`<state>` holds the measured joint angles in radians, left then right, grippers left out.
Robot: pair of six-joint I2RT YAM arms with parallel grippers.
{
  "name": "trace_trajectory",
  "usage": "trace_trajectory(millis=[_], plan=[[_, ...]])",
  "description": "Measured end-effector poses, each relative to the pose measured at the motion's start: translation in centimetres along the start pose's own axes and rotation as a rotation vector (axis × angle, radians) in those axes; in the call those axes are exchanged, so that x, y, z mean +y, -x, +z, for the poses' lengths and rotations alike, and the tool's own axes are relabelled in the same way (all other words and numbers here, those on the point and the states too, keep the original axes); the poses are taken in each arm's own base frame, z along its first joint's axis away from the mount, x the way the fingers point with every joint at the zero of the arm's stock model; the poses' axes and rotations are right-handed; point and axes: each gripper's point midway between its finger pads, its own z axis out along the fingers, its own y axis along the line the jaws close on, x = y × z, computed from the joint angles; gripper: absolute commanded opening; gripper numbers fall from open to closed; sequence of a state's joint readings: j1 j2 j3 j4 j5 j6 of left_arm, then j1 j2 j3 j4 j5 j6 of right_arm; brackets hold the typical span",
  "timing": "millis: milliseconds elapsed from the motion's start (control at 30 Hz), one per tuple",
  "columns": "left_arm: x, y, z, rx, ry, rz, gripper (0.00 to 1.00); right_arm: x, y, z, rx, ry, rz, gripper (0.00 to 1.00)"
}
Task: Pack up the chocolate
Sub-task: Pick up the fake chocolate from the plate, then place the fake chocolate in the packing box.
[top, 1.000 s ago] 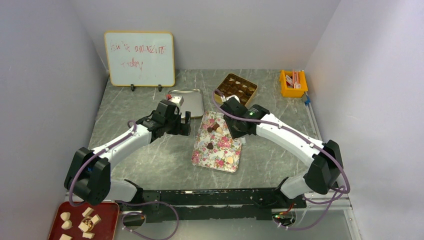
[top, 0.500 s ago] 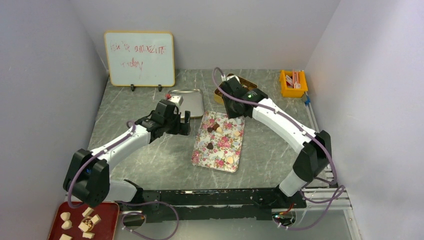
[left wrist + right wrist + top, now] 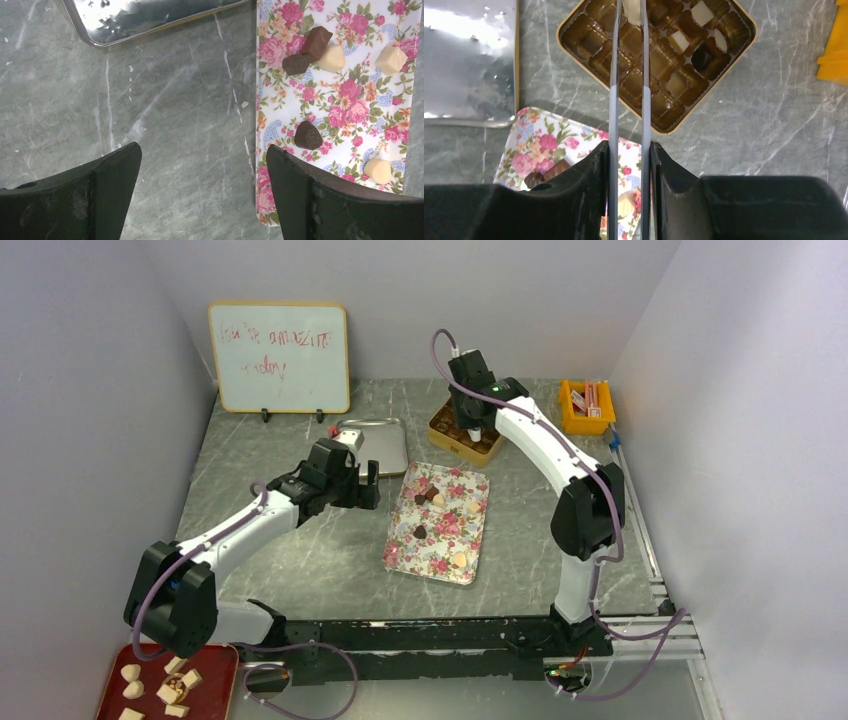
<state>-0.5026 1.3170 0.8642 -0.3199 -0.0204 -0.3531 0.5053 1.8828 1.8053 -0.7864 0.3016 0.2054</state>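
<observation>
While the right gripper is hanging over the gold compartment box, its long thin blades are standing narrowly apart and pinching a cream chocolate right at their tips. Below and just around those tips, empty brown cells are lying open. To the right of the blades a few cells are already holding pale pieces and one dark piece.

Doing this placement well, as I judge it, is asking for a straight descent with the blades centred over a single empty cell. The sweet should be resting in the cup before the jaws are parting, and they need only part slightly. The thin dividers are sitting close on both sides of the blades, so a tip drifting sideways is likely to catch one and tilt the piece.

Back toward the palm, the box's near rim and the floral tray are lying close together, so lifting clear before swinging back is looking wise. Left of the blades a metal tray is taking up the table, and far to their right an orange bin is standing well apart.

The left gripper is hovering with its jaws spread wide and holding nothing. The loose chocolates are waiting on the floral tray beside its right finger
</observation>
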Motion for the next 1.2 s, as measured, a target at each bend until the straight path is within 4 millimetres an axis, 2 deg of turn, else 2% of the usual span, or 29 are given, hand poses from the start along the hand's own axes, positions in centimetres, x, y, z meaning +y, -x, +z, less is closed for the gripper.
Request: trace_trajectory(millis=[333,467,633,867,1200], plan=[[0.1,0.0,0.0,0.0,0.001,-0.001,1.0,-0.3,1.0,5.2,0.006,-0.003,0.013,0.0],[0.1,0.0,0.0,0.0,0.001,-0.001,1.0,-0.2,1.5,6.6,0.001,0.003,0.015,0.0],[0.1,0.0,0.1,0.002,0.002,-0.001,1.0,-0.4,2.7,7.3,-0.026,0.006,0.021,0.0],[0.2,-0.2,0.3,0.009,0.006,-0.002,1.0,-0.9,3.0,7.4,-0.035,0.004,0.023,0.0],[0.3,-0.8,0.9,0.035,0.01,-0.005,1.0,-0.6,2.9,7.4,-0.032,0.023,0.022,0.12]])
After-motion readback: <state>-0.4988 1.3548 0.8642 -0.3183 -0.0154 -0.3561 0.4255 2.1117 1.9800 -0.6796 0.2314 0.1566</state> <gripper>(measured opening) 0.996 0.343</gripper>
